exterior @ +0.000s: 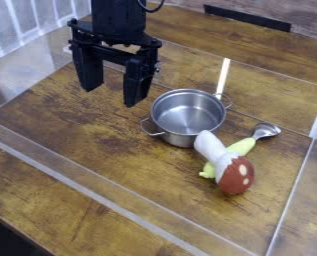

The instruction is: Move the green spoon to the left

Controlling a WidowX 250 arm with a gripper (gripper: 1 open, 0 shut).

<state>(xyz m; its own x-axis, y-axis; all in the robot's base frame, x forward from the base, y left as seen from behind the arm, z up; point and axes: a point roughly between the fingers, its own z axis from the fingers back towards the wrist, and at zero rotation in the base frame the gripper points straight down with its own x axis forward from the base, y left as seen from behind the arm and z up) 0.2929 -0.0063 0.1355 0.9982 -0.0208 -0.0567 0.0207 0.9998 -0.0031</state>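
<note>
The green spoon [241, 147] lies on the wooden table right of the steel pot [188, 112]. Its greyish bowl end points to the back right, and its yellow-green handle runs down-left under a toy mushroom [234, 175], which hides its middle. My gripper [110, 85] hangs over the table to the left of and behind the pot. It points down, with its two black fingers [87, 75] spread open and nothing between them. It is well apart from the spoon.
A thin white stick [224, 75] lies behind the pot. Clear plastic walls [134, 215] border the wooden table [67, 130] at the front, left and right. The pot stands between the gripper and the spoon.
</note>
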